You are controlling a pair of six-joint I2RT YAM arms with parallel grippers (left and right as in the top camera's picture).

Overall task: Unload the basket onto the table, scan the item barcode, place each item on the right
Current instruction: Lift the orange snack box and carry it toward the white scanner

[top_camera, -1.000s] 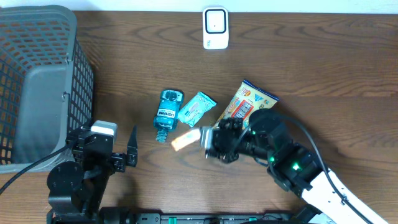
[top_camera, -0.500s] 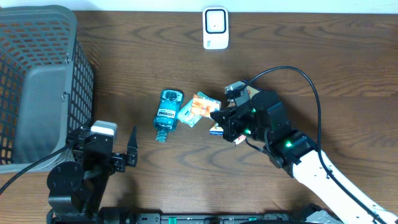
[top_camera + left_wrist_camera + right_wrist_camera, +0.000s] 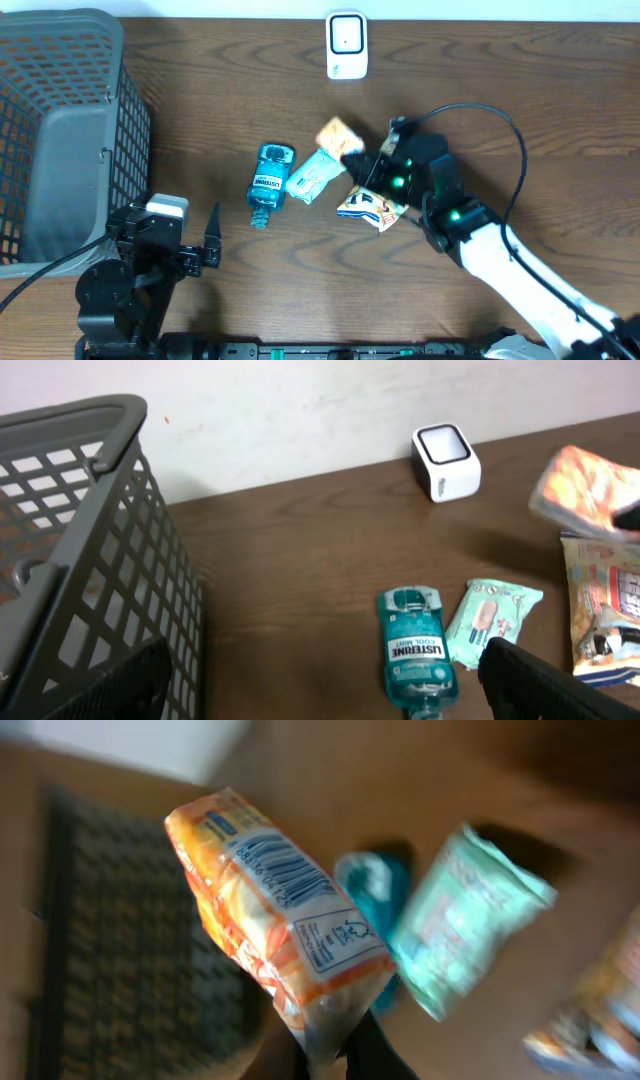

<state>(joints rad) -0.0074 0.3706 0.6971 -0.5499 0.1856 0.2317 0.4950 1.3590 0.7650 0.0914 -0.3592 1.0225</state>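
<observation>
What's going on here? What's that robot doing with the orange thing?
The right hand is shut on an orange snack packet and holds it up off the table, with its barcode showing. The white scanner sits at the far edge of the table, so the scan looks not yet done. The left hand hangs open beside the basket, holding nothing. A mouthwash bottle, a teal packet and a snack bag lie on the table.
</observation>
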